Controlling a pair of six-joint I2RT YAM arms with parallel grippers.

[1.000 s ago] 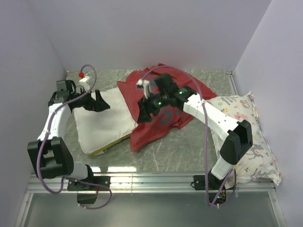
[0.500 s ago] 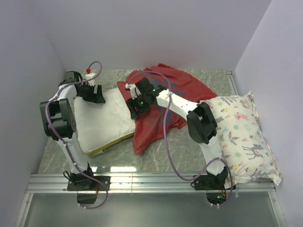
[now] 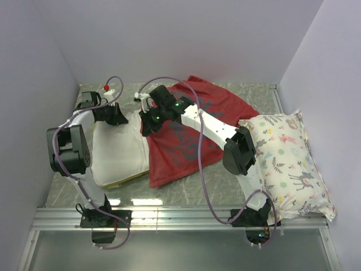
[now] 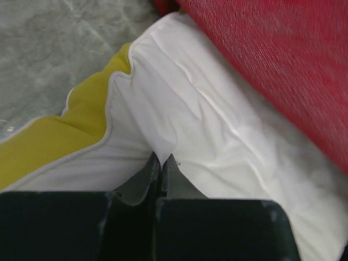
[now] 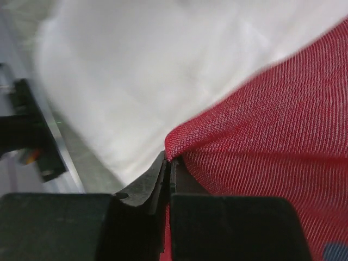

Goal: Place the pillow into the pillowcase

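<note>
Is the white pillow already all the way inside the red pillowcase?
No, most of the pillow lies uncovered, with the pillowcase only overlapping one edge of it.

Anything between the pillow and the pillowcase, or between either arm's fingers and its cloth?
Nothing visible. The left fingers pinch the white cover of the pillow, and the right fingers pinch the edge of the pillowcase, which lies right against the pillow. The floral pillow sits apart, far right.

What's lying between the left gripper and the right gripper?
Only white pillow, in the top view: the left gripper pinches its cover and the right gripper pinches the red pillowcase edge lying over it.
</note>
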